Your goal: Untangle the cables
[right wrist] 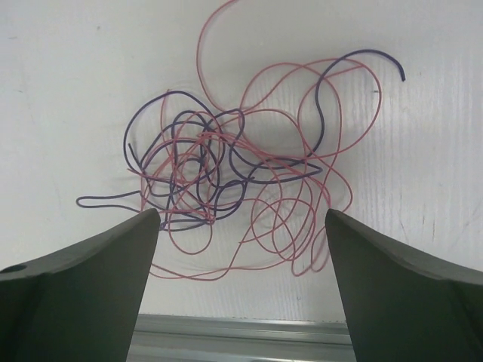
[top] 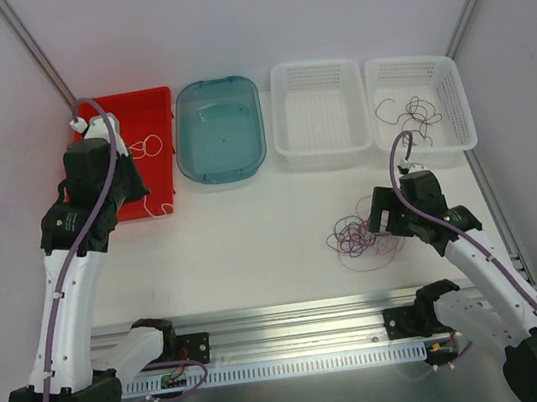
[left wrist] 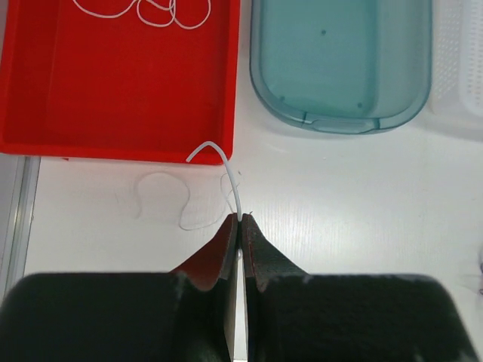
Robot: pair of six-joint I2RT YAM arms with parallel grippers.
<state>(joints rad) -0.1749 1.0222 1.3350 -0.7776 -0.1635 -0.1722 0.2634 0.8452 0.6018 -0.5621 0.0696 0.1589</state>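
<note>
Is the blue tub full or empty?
Empty. The blue tub shows only its bare bottom; nothing lies inside it.

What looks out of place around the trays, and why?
A white wire sits over the red tray's near rim, pinched in the shut left gripper, not inside with the other white wires.

Setting: robotics lab test cell. Evidence: white surface (top: 252,224) boxed in by plain white panels and metal strut (top: 34,49). Slotted aluminium rail (top: 296,320) carries left arm (top: 65,292) and right arm (top: 491,269). Bins in a row: red tray (top: 132,98), teal tub (top: 220,132), white basket (top: 321,112), second white basket (top: 438,85).
</note>
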